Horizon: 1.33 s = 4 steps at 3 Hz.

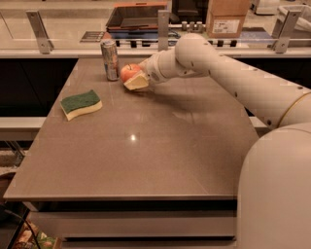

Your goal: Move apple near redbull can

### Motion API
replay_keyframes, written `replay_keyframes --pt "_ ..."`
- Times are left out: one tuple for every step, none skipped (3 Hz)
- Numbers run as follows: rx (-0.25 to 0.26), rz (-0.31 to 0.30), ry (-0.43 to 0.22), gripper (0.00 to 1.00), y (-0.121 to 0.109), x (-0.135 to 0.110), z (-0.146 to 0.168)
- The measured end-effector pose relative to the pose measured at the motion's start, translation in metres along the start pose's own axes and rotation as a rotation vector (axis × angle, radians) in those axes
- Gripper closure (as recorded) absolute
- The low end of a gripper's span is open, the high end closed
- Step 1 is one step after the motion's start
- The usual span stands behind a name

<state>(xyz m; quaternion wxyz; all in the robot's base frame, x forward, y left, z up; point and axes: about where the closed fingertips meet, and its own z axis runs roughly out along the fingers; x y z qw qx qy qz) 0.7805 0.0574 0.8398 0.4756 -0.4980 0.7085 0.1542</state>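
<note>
A green-topped sponge (81, 104) with a yellow underside is seen on the left part of the brown table (146, 151), well apart from the task's things. Beyond the far edge, a dark tray (138, 15) and a cardboard box (227, 14) are set on a counter behind a rail. The right side of the table is crossed by the white arm (233, 80), which is stretched toward the far left corner. Nothing is placed between the apple (128, 71) and the redbull can (110, 60).

The apple is found near the far left corner, just beside the can on its right; whether the two touch cannot be told. It is shown as round and red-orange. The gripper (132, 78) is opening at the apple, with one pale finger (137, 82) pressed against its near side. The can is stood upright, slim and silver-grey with bluish markings.
</note>
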Motion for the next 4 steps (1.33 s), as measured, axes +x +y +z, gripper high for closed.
replay_keyframes --pt "-0.004 0.000 0.000 0.38 0.0018 0.0000 0.0023" --pt "-0.008 0.000 0.000 0.15 0.0036 0.0000 0.0046" --pt "-0.013 0.000 0.001 0.00 0.0055 -0.0001 0.0069" --pt "-0.013 0.000 0.001 0.00 0.0056 -0.0001 0.0070"
